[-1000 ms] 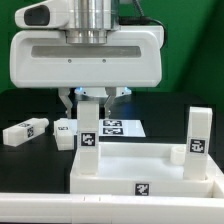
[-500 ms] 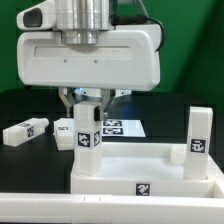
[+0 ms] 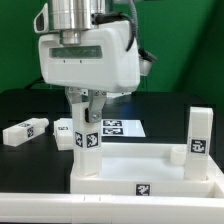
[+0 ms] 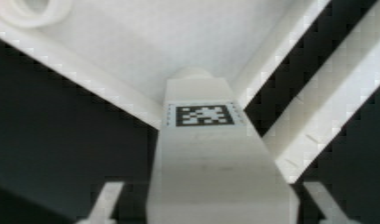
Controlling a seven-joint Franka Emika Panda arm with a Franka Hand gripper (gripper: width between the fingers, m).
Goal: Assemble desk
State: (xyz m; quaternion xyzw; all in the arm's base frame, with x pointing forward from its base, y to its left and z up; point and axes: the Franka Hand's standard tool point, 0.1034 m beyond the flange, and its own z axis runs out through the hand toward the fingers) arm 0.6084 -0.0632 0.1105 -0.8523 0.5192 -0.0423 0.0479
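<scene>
Tray-like desk panel (image 3: 150, 168) sits on the black tabletop (image 3: 30, 105). An upright leg (image 3: 88, 150) stands at the panel's near corner on the exterior view's left. The fingers (image 3: 73, 108) are closed, one on each side of the leg's top. In the wrist view the leg is pinched between them. A second leg (image 3: 197, 135) stands upright on the panel's right side. A loose leg (image 3: 25, 130) lies off to the left. The marker board (image 3: 118, 127) lies behind the panel.
</scene>
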